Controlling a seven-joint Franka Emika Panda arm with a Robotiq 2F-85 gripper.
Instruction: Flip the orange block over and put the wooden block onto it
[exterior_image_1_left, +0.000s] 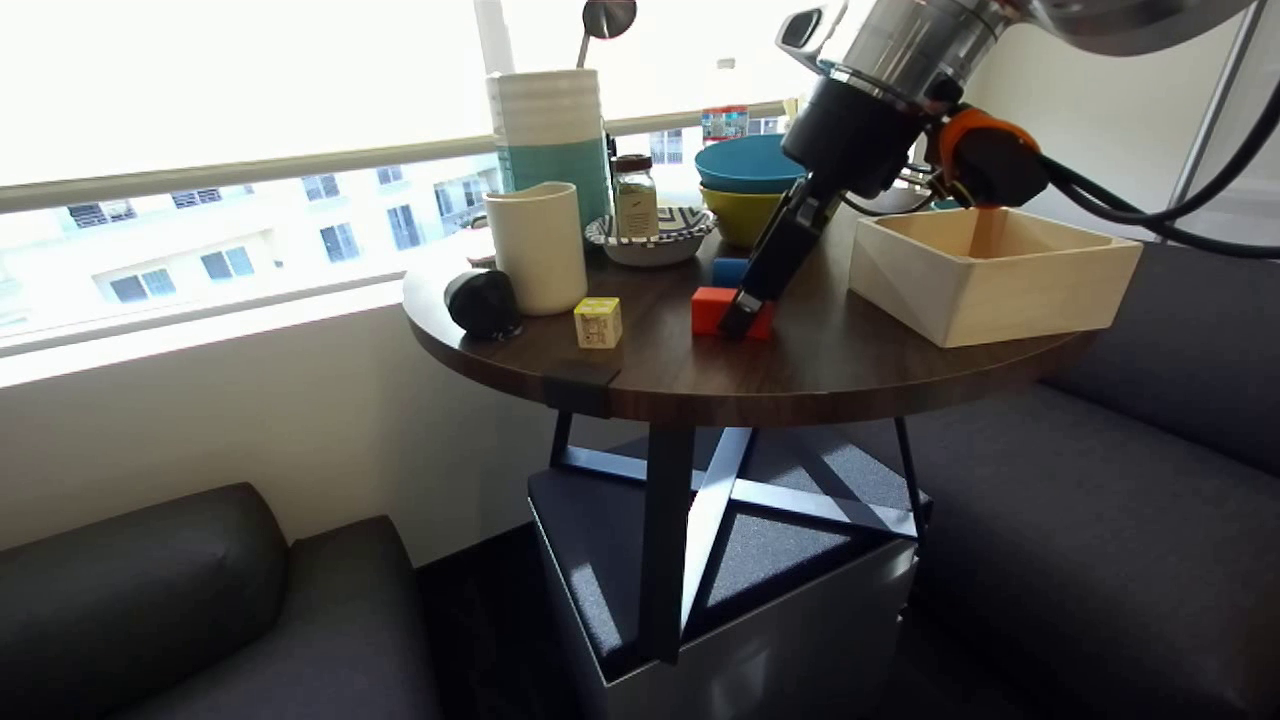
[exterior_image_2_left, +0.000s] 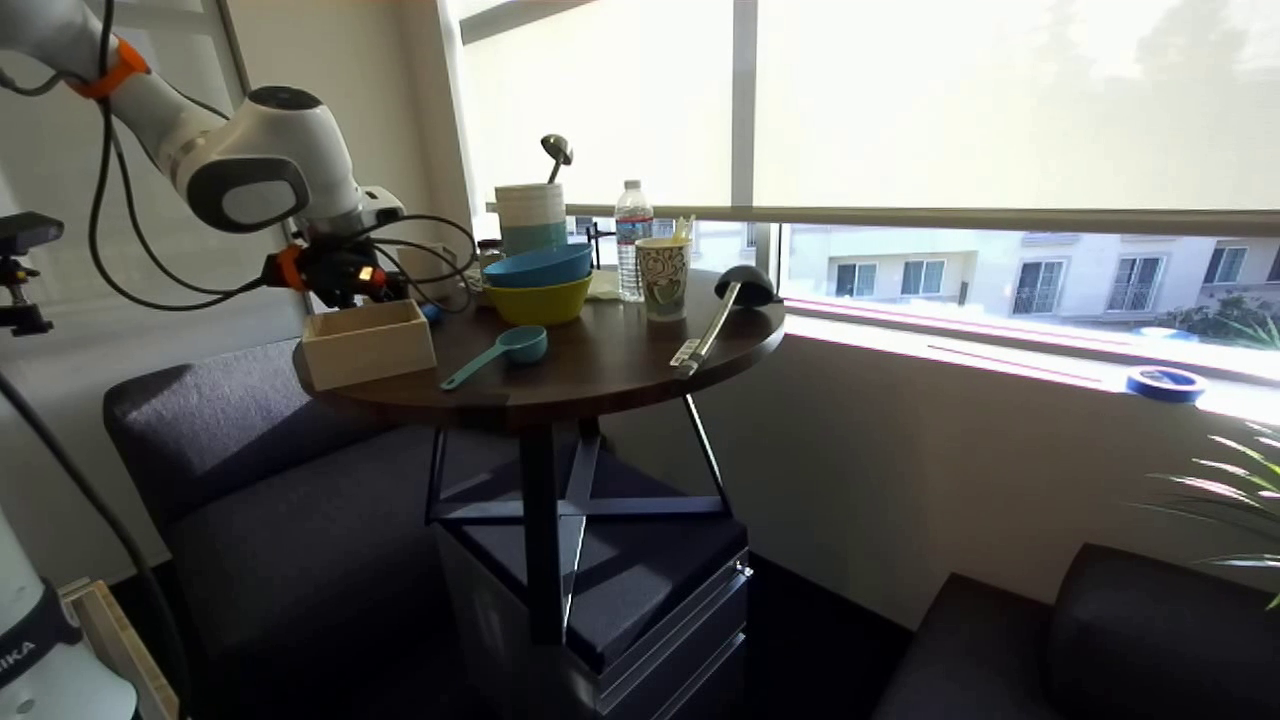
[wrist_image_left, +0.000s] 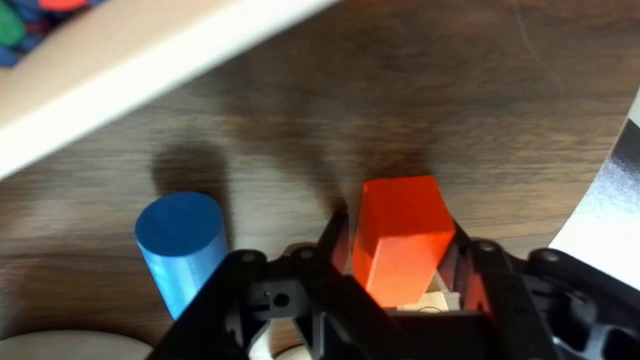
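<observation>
In an exterior view, from the left, a white jug (exterior_image_1_left: 540, 250) is standing on the table (exterior_image_1_left: 680, 372), well apart from the hand (exterior_image_1_left: 740, 318). Next, nearer but also left of the hand, the wooden block (exterior_image_1_left: 598, 325) is sitting directly on the table. A patterned bowl (exterior_image_1_left: 655, 247) is resting farther back, left of the hand. The orange block (exterior_image_1_left: 709, 311) is lying right at the hand's tip; in the wrist view the fingers (wrist_image_left: 335, 234) are flanking it, though I cannot tell whether they are pinching it. A blue cylinder (wrist_image_left: 182, 245) is lying on its side near the hand, apart from the orange block. Behind the hand, a blue bowl (exterior_image_1_left: 745, 165) is sitting in a yellow bowl (exterior_image_1_left: 735, 213). Right of the hand, a wooden box (exterior_image_1_left: 1045, 295) is standing, with coloured pieces (wrist_image_left: 11, 27) showing inside.
</observation>
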